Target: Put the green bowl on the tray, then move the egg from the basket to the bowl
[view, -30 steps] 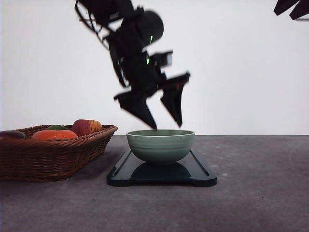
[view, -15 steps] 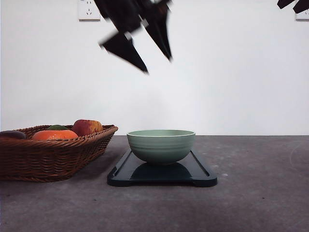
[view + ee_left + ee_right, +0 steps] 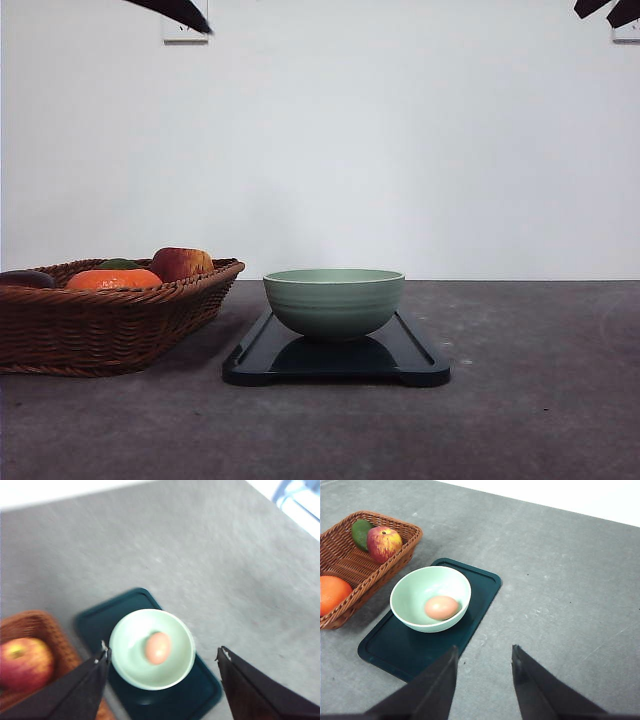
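Observation:
The green bowl (image 3: 334, 300) stands on the dark tray (image 3: 335, 365) at the table's centre. Inside the bowl (image 3: 415, 592) lies the tan egg (image 3: 441, 607), also visible from above as the egg (image 3: 158, 647). The wicker basket (image 3: 100, 320) sits just left of the tray. My left gripper (image 3: 163, 651) hangs high above the bowl (image 3: 130, 652), open and empty; one of its fingers (image 3: 180, 12) pokes in at the top left. My right gripper (image 3: 484, 649) is open and empty, high at the right (image 3: 607, 10).
The basket (image 3: 355, 565) holds an apple (image 3: 384, 542), an orange (image 3: 332, 592) and a green avocado (image 3: 361, 530). Bare grey tabletop (image 3: 530, 400) stretches right of the tray and in front of it. A white wall with a socket (image 3: 183, 25) stands behind.
The left gripper has risen from just over the bowl, up and to the left, nearly leaving the top of the front view. Bowl, tray and basket have not moved.

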You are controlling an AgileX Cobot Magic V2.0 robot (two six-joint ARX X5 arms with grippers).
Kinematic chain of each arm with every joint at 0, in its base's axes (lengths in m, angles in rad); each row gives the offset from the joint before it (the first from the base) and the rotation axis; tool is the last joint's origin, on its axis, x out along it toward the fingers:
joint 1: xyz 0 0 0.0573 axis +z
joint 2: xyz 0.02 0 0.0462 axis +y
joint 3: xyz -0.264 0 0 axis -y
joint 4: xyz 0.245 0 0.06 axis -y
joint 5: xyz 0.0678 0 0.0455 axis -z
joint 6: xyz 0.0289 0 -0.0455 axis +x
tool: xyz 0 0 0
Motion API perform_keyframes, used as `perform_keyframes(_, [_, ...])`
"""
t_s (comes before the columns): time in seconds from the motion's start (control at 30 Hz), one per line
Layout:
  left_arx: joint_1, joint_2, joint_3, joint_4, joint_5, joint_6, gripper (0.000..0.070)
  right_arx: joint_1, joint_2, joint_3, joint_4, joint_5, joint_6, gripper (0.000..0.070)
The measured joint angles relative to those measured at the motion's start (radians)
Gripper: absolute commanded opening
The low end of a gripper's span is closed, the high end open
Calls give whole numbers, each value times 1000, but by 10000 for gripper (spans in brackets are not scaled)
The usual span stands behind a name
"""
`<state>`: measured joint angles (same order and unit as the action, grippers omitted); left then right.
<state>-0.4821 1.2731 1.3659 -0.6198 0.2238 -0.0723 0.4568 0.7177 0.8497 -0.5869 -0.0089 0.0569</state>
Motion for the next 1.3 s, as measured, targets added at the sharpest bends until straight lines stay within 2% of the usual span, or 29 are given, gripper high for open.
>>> perform_keyframes(0.13, [0, -130, -131, 34, -41, -1, 430, 0, 0, 0, 0, -17, -6, 212])
perform_keyframes(0.47, [0, -406, -481, 114, -72, -41, 428, 0, 0, 0, 0, -24, -15, 212])
perform_keyframes(0.63, [0, -473, -538, 79, -94, -90, 428, 0, 0, 0, 6, -90, -16, 212])
perform_keyframes(0.73, [0, -491, -538, 62, -94, -116, 427, 0, 0, 0, 3, -97, -16, 212])
perform_keyframes(0.77, [0, -496, -538, 62, -94, -122, 382, 0, 0, 0, 3, -97, -16, 176])
perform_keyframes(0.8, [0, -499, -538, 62, -94, -126, 268, 0, 0, 0, 3, -97, -16, 113])
perform_keyframes(0.83, [0, -502, -538, 61, -94, -127, 59, 0, 0, 0, 3, -96, -15, 19])
perform_keyframes(0.87, [0, -503, -538, 57, -93, -128, 17, 0, 0, 0, 4, -96, -16, 7])
perform_keyframes(1.3, [0, -504, -538, 55, -94, -133, 0, 0, -4, 0, 11, -97, -15, 14])
